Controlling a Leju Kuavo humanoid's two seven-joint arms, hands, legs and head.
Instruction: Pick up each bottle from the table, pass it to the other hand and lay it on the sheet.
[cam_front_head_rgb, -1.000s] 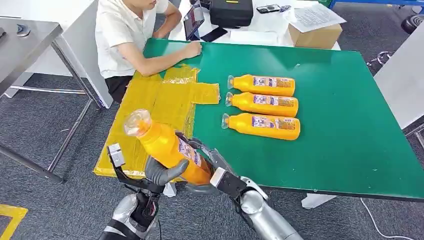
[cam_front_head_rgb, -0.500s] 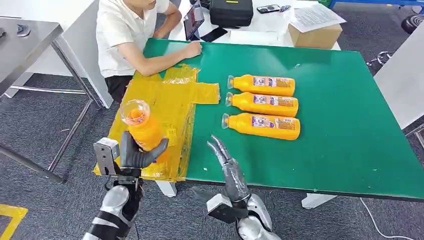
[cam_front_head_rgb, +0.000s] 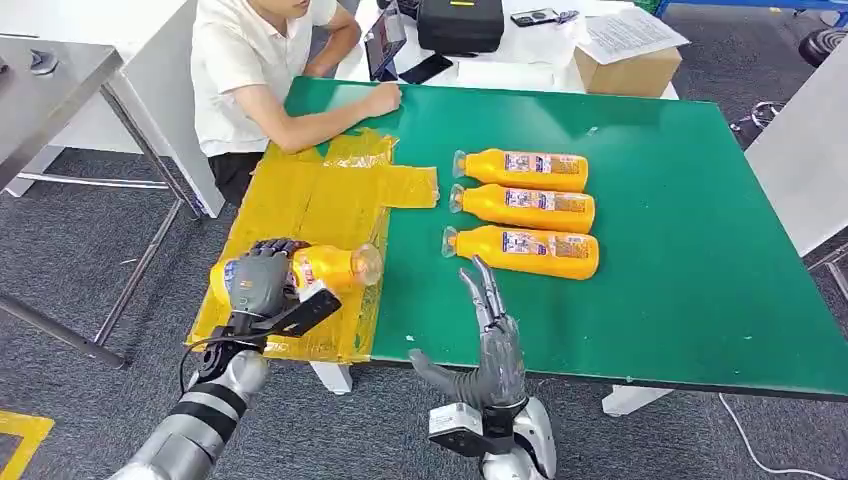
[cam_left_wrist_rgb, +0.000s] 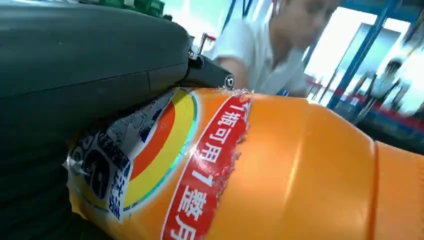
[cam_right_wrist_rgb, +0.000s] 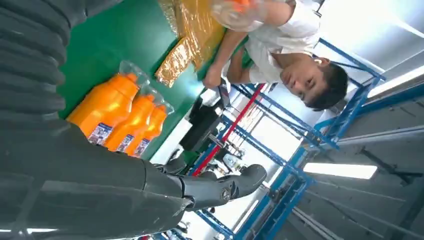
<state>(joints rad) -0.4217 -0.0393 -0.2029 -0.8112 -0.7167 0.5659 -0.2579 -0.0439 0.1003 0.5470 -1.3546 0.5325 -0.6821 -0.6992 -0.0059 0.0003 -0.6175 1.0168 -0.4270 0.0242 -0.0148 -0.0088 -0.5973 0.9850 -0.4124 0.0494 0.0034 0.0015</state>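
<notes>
— Lower left of the head view: what is obscured?
— The left hand (cam_front_head_rgb: 260, 282) grips an orange bottle (cam_front_head_rgb: 325, 268) lying sideways over the yellow sheet (cam_front_head_rgb: 310, 200); its fingers cover the bottle's base end.

— Change from half a second ago?
— That bottle was held tilted, neck up, then.

— Further right?
— The right hand (cam_front_head_rgb: 492, 335) is empty, fingers spread and raised at the green table (cam_front_head_rgb: 680, 300) edge. Three bottles (cam_front_head_rgb: 525, 211) lie side by side at centre.
</notes>
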